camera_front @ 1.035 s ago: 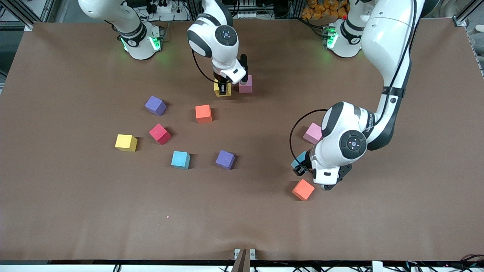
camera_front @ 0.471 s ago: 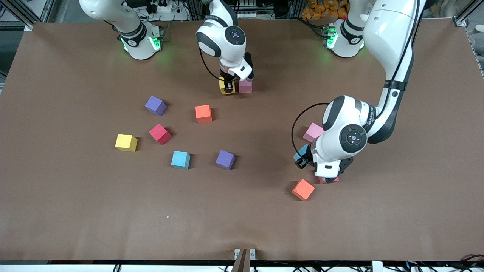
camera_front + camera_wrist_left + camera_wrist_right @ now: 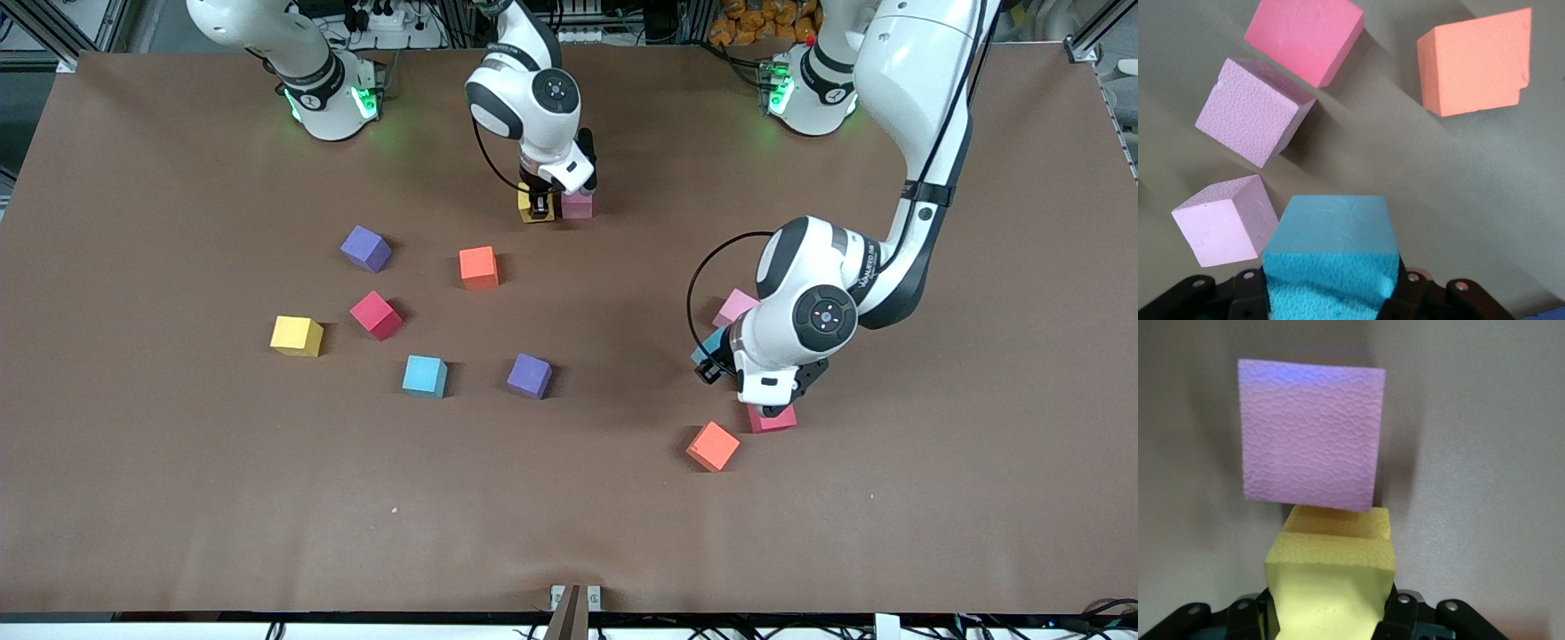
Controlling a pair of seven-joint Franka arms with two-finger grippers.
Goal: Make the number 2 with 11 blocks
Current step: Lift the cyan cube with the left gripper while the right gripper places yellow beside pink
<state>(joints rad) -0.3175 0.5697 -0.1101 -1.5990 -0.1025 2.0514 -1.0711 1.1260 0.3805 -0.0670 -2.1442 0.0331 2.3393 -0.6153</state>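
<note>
Blocks: right gripper [image 3: 536,206] clamps yellow block [image 3: 1331,587], pink block [image 3: 1310,433] just ahead of jaws; left gripper [image 3: 711,363] clamps lt-blue block [image 3: 1331,250].

Brown table [image 3: 178,498] carries scattered foam cubes [image 3: 424,375] (several colours).

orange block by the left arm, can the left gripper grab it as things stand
Probably not yet: the left gripper is shut on a light blue block. The orange block lies uncovered just nearer the camera, so only the held load hinders.
</note>
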